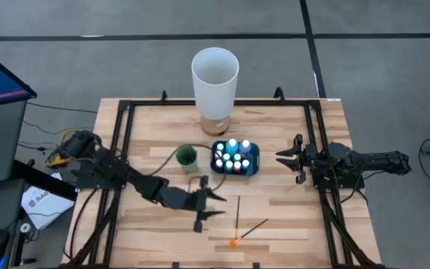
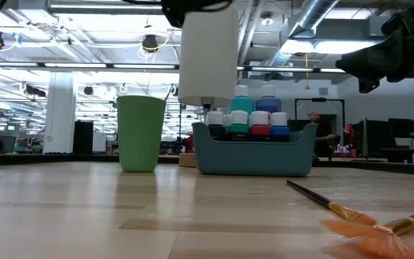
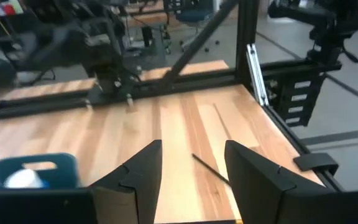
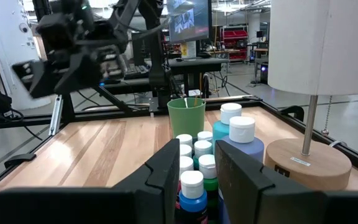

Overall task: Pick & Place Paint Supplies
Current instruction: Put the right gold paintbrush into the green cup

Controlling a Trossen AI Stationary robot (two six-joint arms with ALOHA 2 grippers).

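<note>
Left claw (image 1: 213, 205) spread, empty; brushes (image 1: 239, 215) just beside, on table.

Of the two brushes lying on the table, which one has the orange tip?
The slanted brush, nearer the front edge, ends in orange bristles. The other brush lies nearly straight, closer to the blue tray, crossing it near the tip.

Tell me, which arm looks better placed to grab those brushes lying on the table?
Probably the left: its gripper is open, right beside the brushes. The right gripper waits beyond the paint tray.
</note>
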